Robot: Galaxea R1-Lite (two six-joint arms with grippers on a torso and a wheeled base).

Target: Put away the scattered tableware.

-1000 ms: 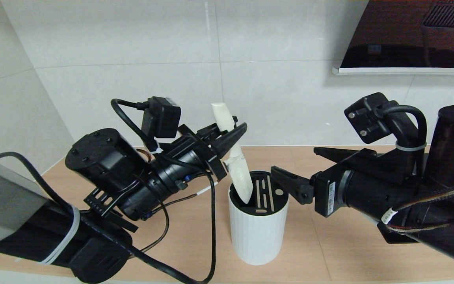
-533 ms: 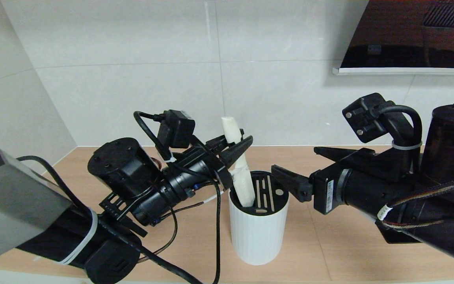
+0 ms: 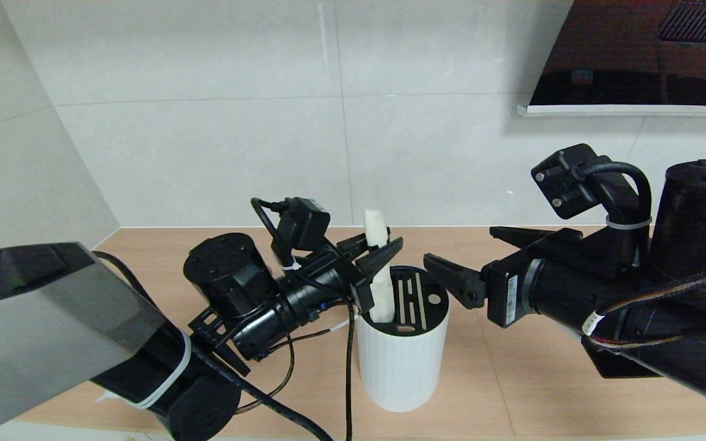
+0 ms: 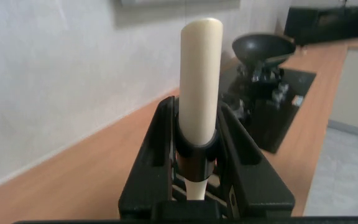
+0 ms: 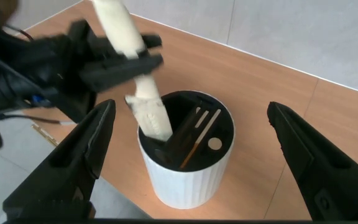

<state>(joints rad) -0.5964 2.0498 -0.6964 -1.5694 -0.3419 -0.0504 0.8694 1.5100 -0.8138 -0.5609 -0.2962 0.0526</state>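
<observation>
The left gripper [image 3: 383, 245] is clamping a white knife [image 3: 375, 228] that is standing in the white holder [image 3: 402, 361], while the right gripper [image 3: 460, 246] is hanging wide open just beside it.

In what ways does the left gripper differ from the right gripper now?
The left gripper is shut on the knife; the right gripper is open and empty. The left gripper is over the left side of the holder; the right gripper is at its right. Both are black and point toward the holder.
</observation>
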